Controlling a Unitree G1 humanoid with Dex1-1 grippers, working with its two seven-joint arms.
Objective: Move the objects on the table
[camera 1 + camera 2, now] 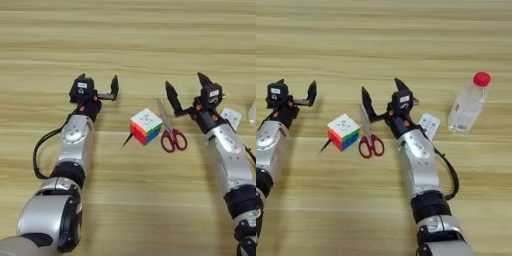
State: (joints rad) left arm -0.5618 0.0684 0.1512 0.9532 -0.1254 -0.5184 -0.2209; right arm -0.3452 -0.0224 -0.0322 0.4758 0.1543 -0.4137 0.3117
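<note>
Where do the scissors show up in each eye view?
Left eye view: scissors right of centre, just right of the cube.
Right eye view: scissors left of centre, again just right of the cube.
Shared landmark: the cube, with the scissors' red handles beside it.

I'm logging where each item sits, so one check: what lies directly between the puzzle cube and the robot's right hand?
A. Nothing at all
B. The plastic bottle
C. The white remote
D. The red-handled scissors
D. The red-handled scissors lie flat on the table just right of the puzzle cube, with the open right hand raised beyond their blades.
</note>
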